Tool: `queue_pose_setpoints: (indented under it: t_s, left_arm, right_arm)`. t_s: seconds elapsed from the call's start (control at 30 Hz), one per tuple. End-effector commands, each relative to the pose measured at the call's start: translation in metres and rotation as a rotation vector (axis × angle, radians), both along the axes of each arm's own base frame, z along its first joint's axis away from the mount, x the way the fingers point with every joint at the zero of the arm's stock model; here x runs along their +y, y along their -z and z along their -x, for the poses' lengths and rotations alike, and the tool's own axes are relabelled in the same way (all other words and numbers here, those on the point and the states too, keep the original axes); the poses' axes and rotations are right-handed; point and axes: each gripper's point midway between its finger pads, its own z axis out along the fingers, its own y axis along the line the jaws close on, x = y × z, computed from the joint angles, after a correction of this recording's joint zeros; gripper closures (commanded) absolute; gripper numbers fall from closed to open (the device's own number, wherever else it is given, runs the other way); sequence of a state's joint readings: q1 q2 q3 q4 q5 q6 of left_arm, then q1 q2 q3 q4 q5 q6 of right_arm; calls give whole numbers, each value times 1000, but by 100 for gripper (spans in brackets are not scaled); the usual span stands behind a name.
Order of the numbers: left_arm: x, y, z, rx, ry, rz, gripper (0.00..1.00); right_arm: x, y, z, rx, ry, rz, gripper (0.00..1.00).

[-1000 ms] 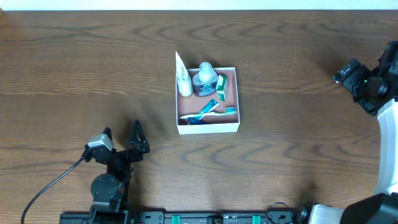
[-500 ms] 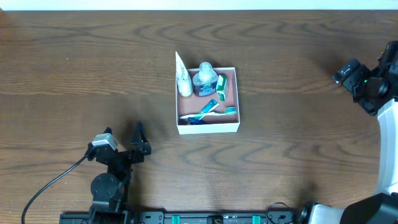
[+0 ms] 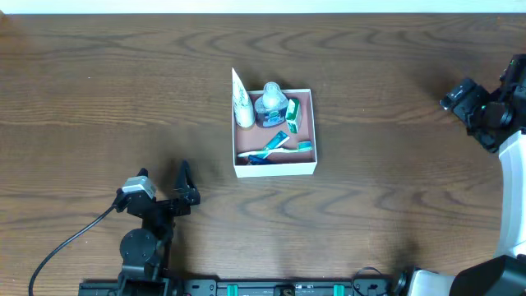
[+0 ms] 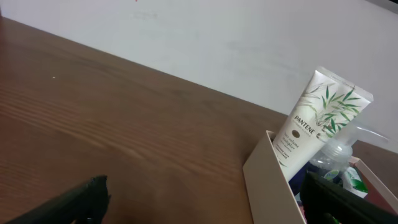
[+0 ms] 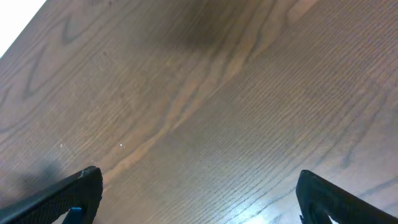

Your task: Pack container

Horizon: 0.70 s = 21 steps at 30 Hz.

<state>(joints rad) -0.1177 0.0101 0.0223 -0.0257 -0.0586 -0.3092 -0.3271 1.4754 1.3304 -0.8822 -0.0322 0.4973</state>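
Note:
The container (image 3: pixel 276 169) is a square white box with a pinkish-brown inside, at the table's middle. In it are a white tube (image 3: pixel 242 105) leaning on the left wall, a clear bottle (image 3: pixel 271 104), a small green item (image 3: pixel 294 114) and toothbrushes (image 3: pixel 278 148). My left gripper (image 3: pixel 163 178) is open and empty, near the front left, well apart from the box. The left wrist view shows the box wall (image 4: pixel 268 180) and the tube (image 4: pixel 314 116). My right gripper (image 3: pixel 457 93) is open and empty at the far right, over bare wood.
A black cable (image 3: pixel 70 242) runs from the left arm's wrist toward the front left edge. A white wall (image 4: pixel 249 43) borders the table's far edge. The right arm's white body (image 3: pixel 514 189) stands along the right edge.
My left gripper has hardly moved. The right arm and the box have not moved.

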Motion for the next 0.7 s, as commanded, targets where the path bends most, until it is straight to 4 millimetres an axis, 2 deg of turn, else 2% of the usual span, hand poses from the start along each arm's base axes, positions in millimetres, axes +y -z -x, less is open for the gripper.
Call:
queue_pose_setpoints:
  t_s: [0.0,0.5,0.57,0.67]
  left_arm:
    - [2,18,1,55,-8,-27,2]
    - [2,18,1,55,-8,-27,2]
    - [2,18,1,55,-8,-27,2]
    - [2,18,1,55,-8,-27,2]
  right_arm:
    - [-3,-5,-1,-11,17,3,1]
    - [0,-8,-1,-21,9,7,1]
    - [8,-14,-2,-38,-13,12,1]
    - [33,-27,-4,-74,-79,21,1]
